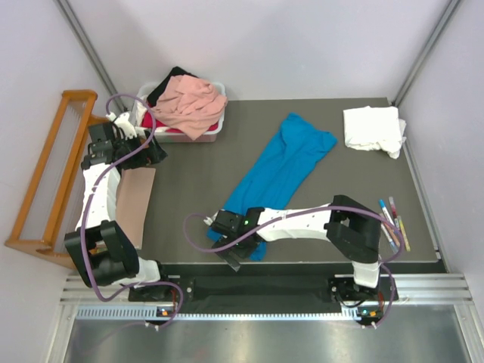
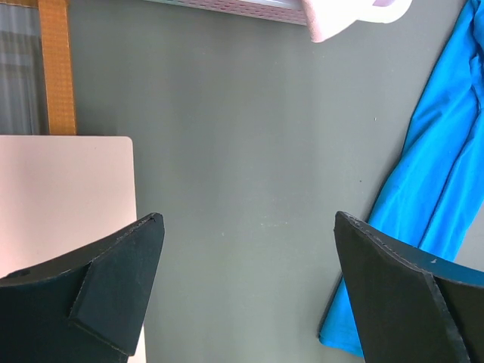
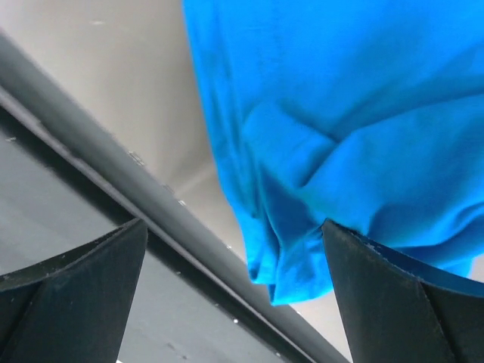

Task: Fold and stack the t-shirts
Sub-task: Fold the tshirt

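Blue t-shirt [image 1: 283,170] is stretched out right of the white tub [image 1: 215,130]. Right gripper [image 3: 234,224] hangs spread over its end farthest from the tub, guessing to grab it; left gripper [image 2: 248,217] idles spread beside the tub.

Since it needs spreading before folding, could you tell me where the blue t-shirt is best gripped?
Grip the bunched near end of the blue t-shirt from above. Its raised folds by the table's near edge give something to pinch, and the open right gripper hovers there.
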